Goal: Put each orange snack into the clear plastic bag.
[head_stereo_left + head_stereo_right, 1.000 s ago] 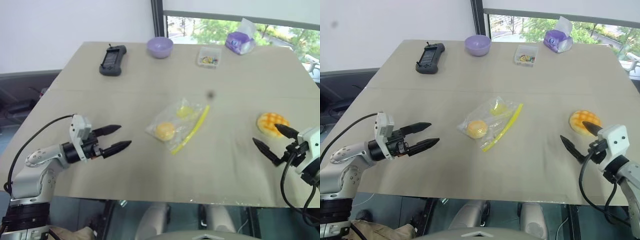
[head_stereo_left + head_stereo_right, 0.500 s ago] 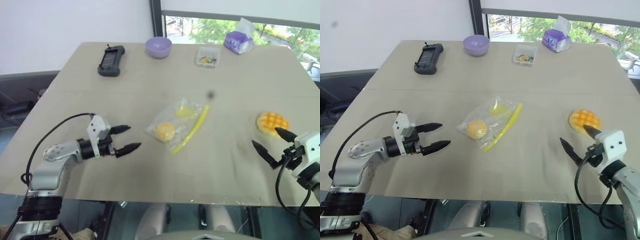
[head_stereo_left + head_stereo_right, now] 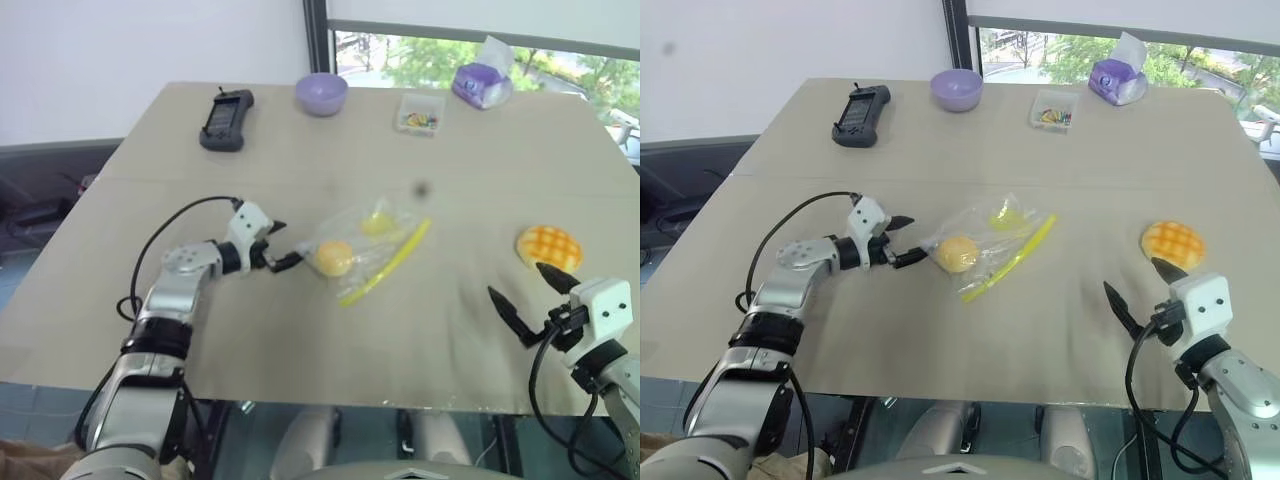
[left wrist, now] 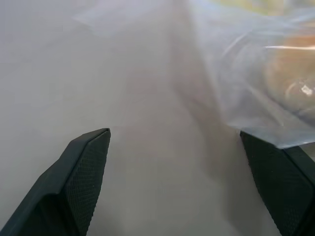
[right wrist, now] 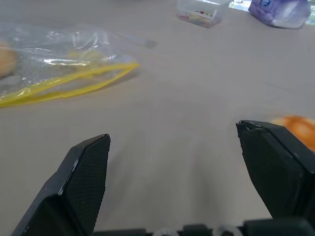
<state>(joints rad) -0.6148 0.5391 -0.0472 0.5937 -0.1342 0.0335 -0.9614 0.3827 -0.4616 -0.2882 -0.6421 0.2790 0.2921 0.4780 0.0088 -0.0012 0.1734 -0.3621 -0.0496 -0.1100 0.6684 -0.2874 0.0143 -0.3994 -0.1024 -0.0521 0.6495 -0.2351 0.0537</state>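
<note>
Lying mid-table (image 3: 150,330), the crinkly clear plastic bag (image 3: 365,245) with yellow seal strip holds a smooth orange snack (image 3: 334,257); the grid-topped bun (image 3: 548,244) sits near the right edge. Both the left gripper (image 3: 283,245) and right gripper (image 3: 530,295) have fingers spread apart, empty.

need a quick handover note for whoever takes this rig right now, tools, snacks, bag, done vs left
Left tool: open, empty, tips at the near-left edge of the clear plastic bag.
Right tool: open, empty, just short of the grid-top bun.
Done: the smooth orange snack looks to be inside the bag at mid-table.
Left: the bun lies bare on the table at the right; it has yet to be bagged.
</note>
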